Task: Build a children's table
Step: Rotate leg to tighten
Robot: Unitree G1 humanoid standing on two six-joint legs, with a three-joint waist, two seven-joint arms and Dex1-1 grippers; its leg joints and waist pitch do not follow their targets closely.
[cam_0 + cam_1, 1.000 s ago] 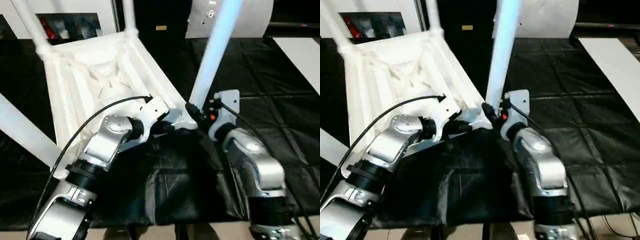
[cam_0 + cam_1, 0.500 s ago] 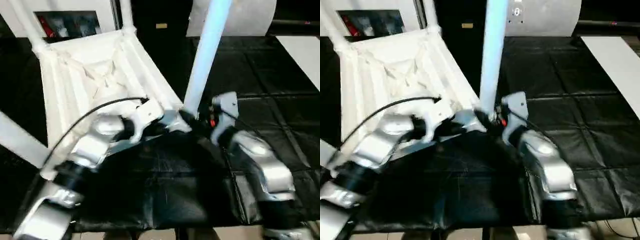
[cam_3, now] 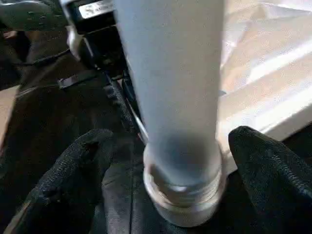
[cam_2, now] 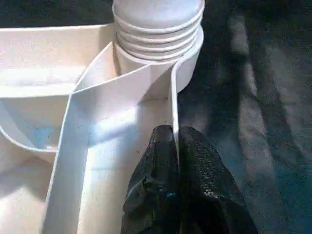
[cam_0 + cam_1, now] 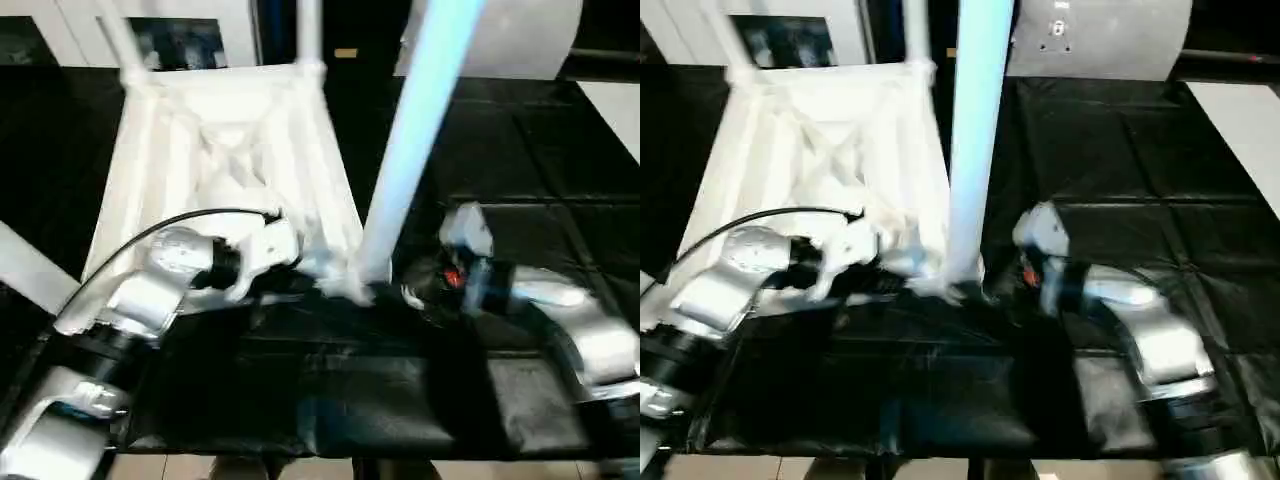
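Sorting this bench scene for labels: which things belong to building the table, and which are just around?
Job:
table top, upside down
leg standing in its near corner socket
left end effector, pinching the top's rim
right end effector, open around the leg's base

Around:
black-covered worktable
white panel behind

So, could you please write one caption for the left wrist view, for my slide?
Left gripper pinching the thin rim of the upturned table top, just below the corner socket holding a threaded leg.

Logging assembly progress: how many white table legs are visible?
4: near right corner, far right corner, far left corner, and one at the picture's left edge.
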